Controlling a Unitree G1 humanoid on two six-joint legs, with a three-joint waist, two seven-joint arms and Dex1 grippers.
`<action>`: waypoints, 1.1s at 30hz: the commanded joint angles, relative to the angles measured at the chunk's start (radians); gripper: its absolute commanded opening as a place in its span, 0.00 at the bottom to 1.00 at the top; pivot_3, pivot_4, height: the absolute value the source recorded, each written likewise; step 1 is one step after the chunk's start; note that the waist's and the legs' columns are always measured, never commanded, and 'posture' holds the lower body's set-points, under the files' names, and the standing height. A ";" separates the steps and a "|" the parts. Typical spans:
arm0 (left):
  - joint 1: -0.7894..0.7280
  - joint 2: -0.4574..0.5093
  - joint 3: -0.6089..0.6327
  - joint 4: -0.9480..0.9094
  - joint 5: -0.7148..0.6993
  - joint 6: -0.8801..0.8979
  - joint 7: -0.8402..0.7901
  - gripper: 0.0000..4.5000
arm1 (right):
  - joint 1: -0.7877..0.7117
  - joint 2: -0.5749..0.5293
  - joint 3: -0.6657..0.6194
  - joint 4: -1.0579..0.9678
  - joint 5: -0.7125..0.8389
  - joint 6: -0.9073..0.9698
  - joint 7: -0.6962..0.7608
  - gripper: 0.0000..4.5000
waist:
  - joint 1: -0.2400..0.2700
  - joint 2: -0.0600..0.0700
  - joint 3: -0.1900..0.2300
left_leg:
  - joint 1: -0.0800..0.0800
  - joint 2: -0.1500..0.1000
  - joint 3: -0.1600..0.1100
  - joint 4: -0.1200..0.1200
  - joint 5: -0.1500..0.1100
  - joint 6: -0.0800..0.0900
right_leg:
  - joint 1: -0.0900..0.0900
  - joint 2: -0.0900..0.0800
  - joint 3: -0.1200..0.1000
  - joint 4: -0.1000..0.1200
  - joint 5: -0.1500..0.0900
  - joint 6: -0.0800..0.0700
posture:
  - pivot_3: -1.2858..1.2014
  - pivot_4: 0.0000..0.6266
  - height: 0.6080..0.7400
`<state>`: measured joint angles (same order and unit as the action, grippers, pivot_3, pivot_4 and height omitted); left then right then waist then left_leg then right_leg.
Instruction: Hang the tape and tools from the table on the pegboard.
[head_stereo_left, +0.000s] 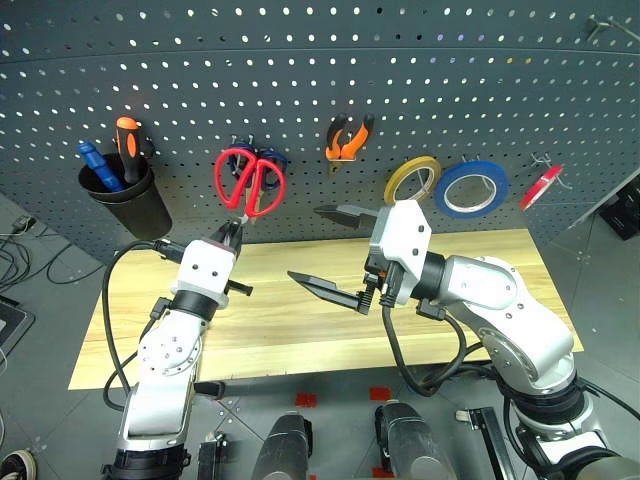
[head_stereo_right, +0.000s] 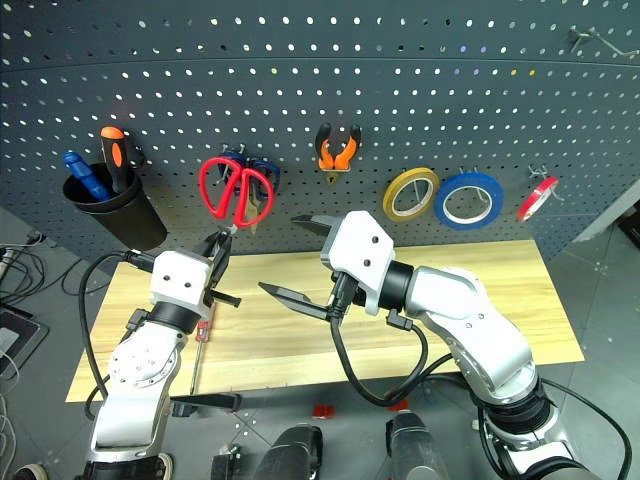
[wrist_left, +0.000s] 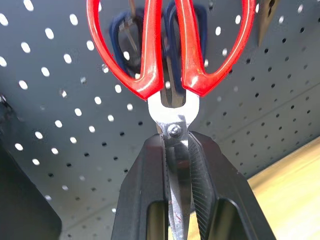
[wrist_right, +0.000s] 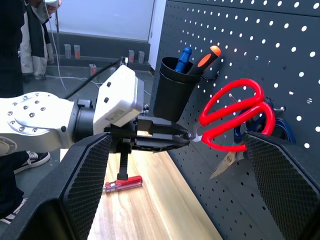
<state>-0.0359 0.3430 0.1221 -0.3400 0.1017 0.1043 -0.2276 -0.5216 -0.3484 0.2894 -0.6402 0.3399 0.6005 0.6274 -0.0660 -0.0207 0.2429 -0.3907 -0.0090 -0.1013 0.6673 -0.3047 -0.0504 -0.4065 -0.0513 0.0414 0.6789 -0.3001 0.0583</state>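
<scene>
Left gripper (head_stereo_left: 232, 232) clenched on the blades of the red-handled scissors (head_stereo_left: 249, 182), handles up against the pegboard (head_stereo_left: 300, 90) over the dark-blue-handled scissors (head_stereo_left: 272, 160). Right gripper (head_stereo_left: 335, 250) spread wide, grasping nothing, above the middle of the table (head_stereo_left: 500, 255). Red-handled screwdriver (head_stereo_right: 202, 340) flat near the table's left front edge; pliers (head_stereo_left: 349, 137) and blue tape roll (head_stereo_left: 471, 188) hung on the pegboard.

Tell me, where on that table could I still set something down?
Most of the table top is bare, especially the stretch below the blue tape roll and red tape roll. The near left edge holds a red-handled screwdriver. The pegboard is crowded along its hook row, from the black cup rightwards.
</scene>
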 joint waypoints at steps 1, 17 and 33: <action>-0.022 -0.017 0.001 0.001 -0.008 0.016 0.020 0.07 | -0.012 0.010 -0.008 -0.020 0.006 -0.013 -0.011 1.00 | 0.000 0.000 0.000 | 0.000 0.000 0.000 0.000 0.000 0.000 | 0.000 0.000 0.000 0.000 0.000 0.000 | 0.49 0.41 1.00; -0.015 -0.035 0.019 0.010 -0.062 0.081 0.016 0.48 | 0.020 -0.001 0.003 -0.032 -0.007 -0.013 -0.021 1.00 | 0.000 0.000 0.000 | 0.000 0.000 0.000 0.000 0.000 0.000 | 0.000 -0.001 0.000 0.000 0.000 0.000 | 0.48 0.40 1.00; 0.046 0.050 0.308 0.172 -0.333 0.654 -0.021 0.81 | 0.131 -0.005 0.172 -0.034 -0.111 0.324 -0.180 1.00 | -0.007 -0.001 0.002 | 0.000 -0.001 -0.002 0.000 0.000 0.000 | 0.000 0.000 -0.001 0.000 0.000 0.000 | 0.49 0.46 1.00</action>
<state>0.0203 0.3853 0.4089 -0.1805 -0.2034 0.7150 -0.2484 -0.3713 -0.3664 0.4457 -0.6455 0.2274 0.8980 0.4577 -0.0729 -0.0216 0.2453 -0.3907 -0.0102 -0.1028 0.6669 -0.3045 -0.0506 -0.4066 -0.0509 0.0407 0.6790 -0.3001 0.0582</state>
